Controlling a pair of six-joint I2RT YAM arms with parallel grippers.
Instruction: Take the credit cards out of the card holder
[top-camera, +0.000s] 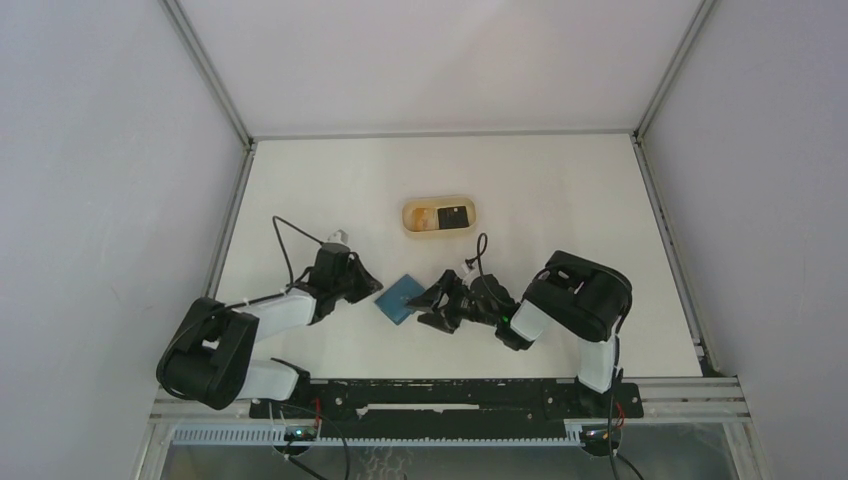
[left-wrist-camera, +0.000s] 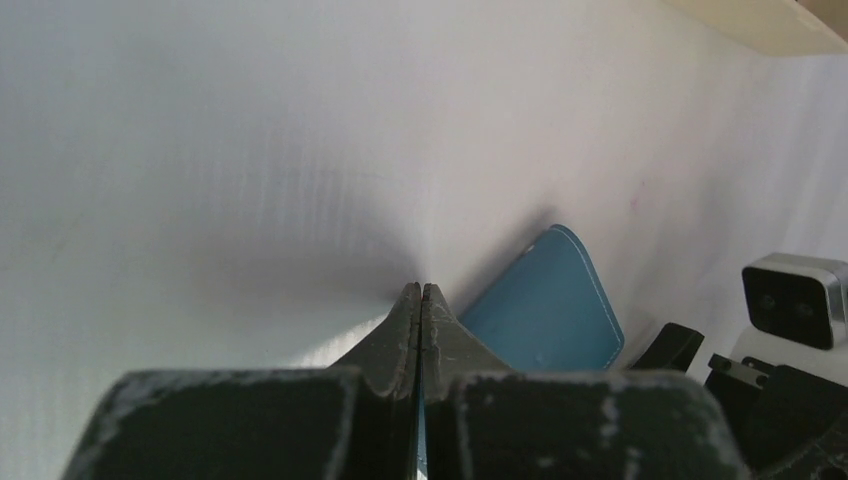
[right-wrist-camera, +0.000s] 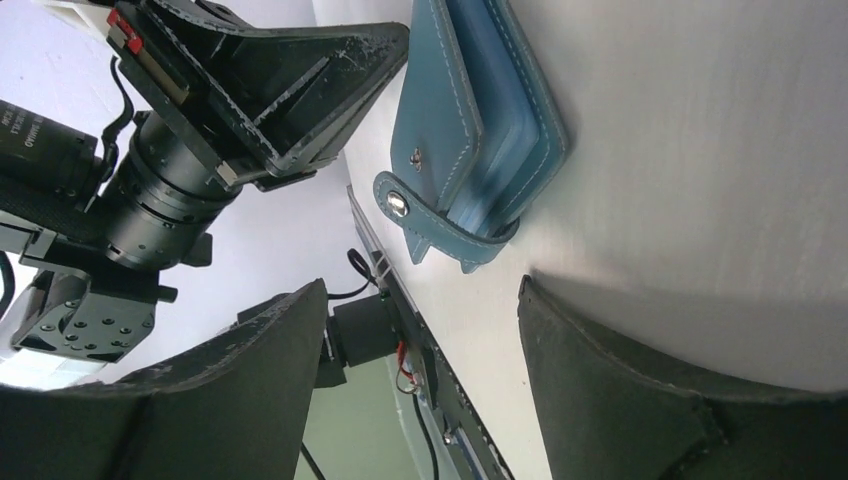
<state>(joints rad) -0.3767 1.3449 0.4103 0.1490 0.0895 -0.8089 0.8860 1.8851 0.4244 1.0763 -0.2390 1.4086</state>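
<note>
The teal-blue card holder (top-camera: 400, 297) lies on the white table between my two grippers. Its snap tab (right-wrist-camera: 400, 205) hangs undone and the covers (right-wrist-camera: 470, 120) gape slightly; no credit cards can be made out inside. A black card (top-camera: 455, 214) lies in the tan tray (top-camera: 470, 228). My left gripper (left-wrist-camera: 421, 290) is shut, its tips down at the holder's (left-wrist-camera: 548, 305) left edge. A thin blue sliver shows between its fingers. On the holder's right, my right gripper (right-wrist-camera: 420, 300) stands open just short of the tab, with nothing between its fingers (right-wrist-camera: 560, 340).
The tan tray sits behind the holder, toward the table's far middle, and also holds something orange-brown (top-camera: 424, 216). White walls enclose the table on three sides. The arms' mounting rail (top-camera: 440, 392) runs along the near edge.
</note>
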